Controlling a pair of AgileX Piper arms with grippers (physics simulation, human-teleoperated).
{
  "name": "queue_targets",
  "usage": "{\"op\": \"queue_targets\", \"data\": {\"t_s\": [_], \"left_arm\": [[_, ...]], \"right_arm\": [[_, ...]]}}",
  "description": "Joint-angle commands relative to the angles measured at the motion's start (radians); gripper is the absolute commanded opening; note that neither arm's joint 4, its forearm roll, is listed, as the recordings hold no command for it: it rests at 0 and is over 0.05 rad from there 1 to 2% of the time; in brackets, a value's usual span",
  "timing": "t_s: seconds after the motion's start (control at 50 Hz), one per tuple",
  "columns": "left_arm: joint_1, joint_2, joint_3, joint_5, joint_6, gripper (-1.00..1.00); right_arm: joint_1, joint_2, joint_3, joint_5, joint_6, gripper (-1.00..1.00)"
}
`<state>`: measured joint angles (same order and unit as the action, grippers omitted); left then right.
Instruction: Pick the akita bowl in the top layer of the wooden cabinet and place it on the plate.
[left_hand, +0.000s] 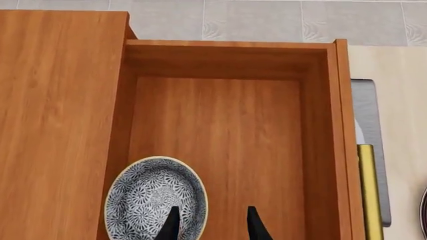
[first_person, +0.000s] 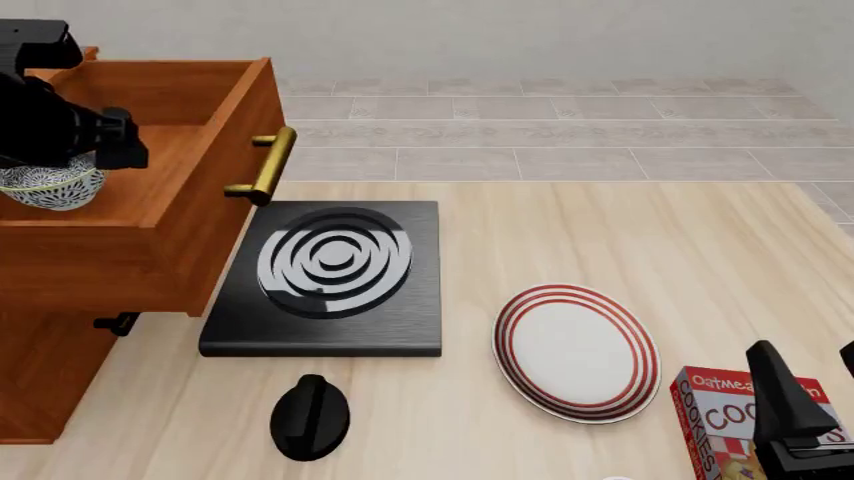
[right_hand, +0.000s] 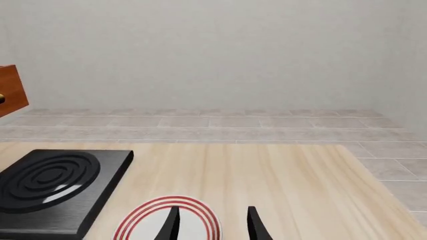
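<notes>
The wooden cabinet (first_person: 80, 270) stands at the table's left, its top layer (left_hand: 220, 140) pulled out with the brass handle (first_person: 267, 165) facing the table. The akita bowl (left_hand: 155, 200) sits in a corner of that drawer and shows under my left arm (first_person: 60, 125) as the speckled bowl (first_person: 51, 186). My left gripper (left_hand: 212, 226) hovers open just above it, one finger over the bowl's rim, the other over bare drawer floor. The red-ringed plate (first_person: 577, 350) lies on the table to the right. My right gripper (right_hand: 212, 225) stands open to the right of the plate, holding nothing.
A black slab with grey-white rings (first_person: 327, 275) lies between the cabinet and the plate. A black knob (first_person: 310, 415) sits in front of it. A red cookie box (first_person: 727, 425) stands by my right gripper (first_person: 814, 375) at the table's near right.
</notes>
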<state>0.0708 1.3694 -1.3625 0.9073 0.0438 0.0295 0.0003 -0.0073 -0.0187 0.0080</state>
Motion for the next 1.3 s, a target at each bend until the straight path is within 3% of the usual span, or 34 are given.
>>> {"op": "queue_targets", "data": {"t_s": [0.02,0.84,0.86,1.02,1.3], "left_arm": [[0.000,0.001,0.026,-0.018,-0.007,1.00],[0.007,0.019,0.080,-0.074,-0.002,1.00],[0.006,0.019,0.080,-0.073,-0.003,-1.00],[0.024,0.008,0.070,-0.077,0.037,-1.00],[-0.010,0.006,0.051,-0.069,-0.009,-1.00]], "right_arm": [[0.000,0.000,0.000,0.001,0.000,1.00],[-0.001,0.000,0.001,0.004,-0.004,1.00],[-0.001,0.000,0.001,0.003,-0.004,1.00],[-0.002,0.000,0.001,0.002,-0.003,1.00],[-0.003,0.000,-0.001,0.002,-0.003,1.00]]}}
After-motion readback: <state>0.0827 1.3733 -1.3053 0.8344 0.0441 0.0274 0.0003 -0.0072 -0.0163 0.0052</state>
